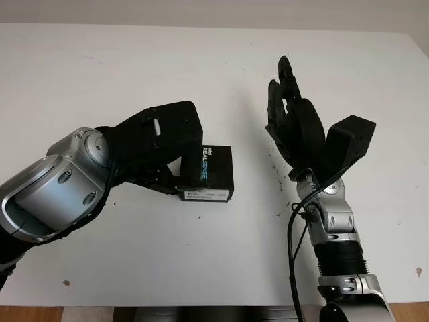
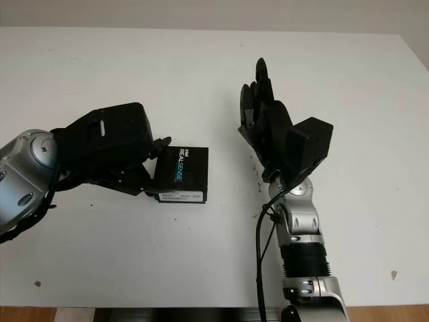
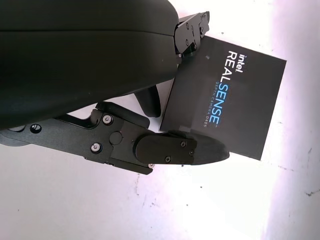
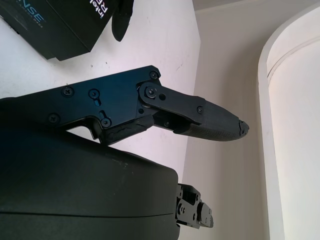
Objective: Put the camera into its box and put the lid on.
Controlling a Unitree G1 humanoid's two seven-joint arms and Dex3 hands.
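Note:
The black camera box [image 1: 213, 172] lies on the white table [image 1: 214, 74] near the middle, shut, with its lid printed "intel REALSENSE" [image 3: 225, 90] facing up. My left hand [image 1: 178, 173] is at the box's left end. One finger sits at the far corner, and the thumb [image 3: 190, 150] lies along the near side, so the hand clasps that end. My right hand [image 1: 295, 117] is raised above the table to the right of the box, palm turned towards it, open and holding nothing. A corner of the box [image 4: 45, 25] appears in the right wrist view.
A black cable [image 1: 293, 248] runs along the right forearm. Small dark specks mark the table [image 1: 278, 176] between the box and the right hand. The table's front edge [image 1: 201, 305] is close to the robot.

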